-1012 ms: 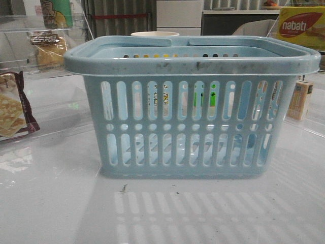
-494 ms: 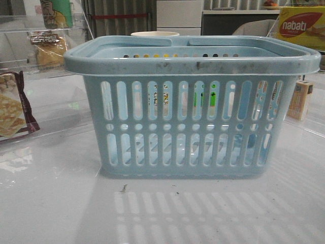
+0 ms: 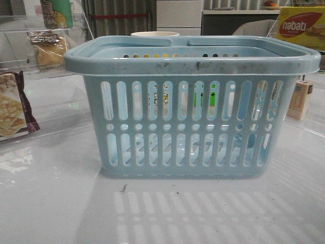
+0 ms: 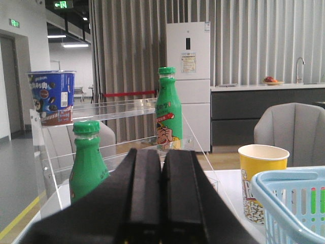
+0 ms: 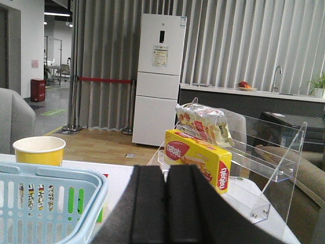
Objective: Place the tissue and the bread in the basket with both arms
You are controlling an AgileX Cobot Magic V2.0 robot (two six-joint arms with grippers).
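Both claws are sitting pressed shut on nothing: left gripper (image 4: 162, 195) and right gripper (image 5: 167, 203), fingers flat together, held level above the table. I'm seeing the basket (image 3: 192, 66) dead center in the front view, with the bread (image 3: 50, 48) on a clear shelf at 10 o'clock. Nabati box (image 3: 301, 26) is at 2 o'clock. I can't spot the tissue.

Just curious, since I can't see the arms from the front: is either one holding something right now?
No. Both the left end effector and right end effector are shut with nothing between them.
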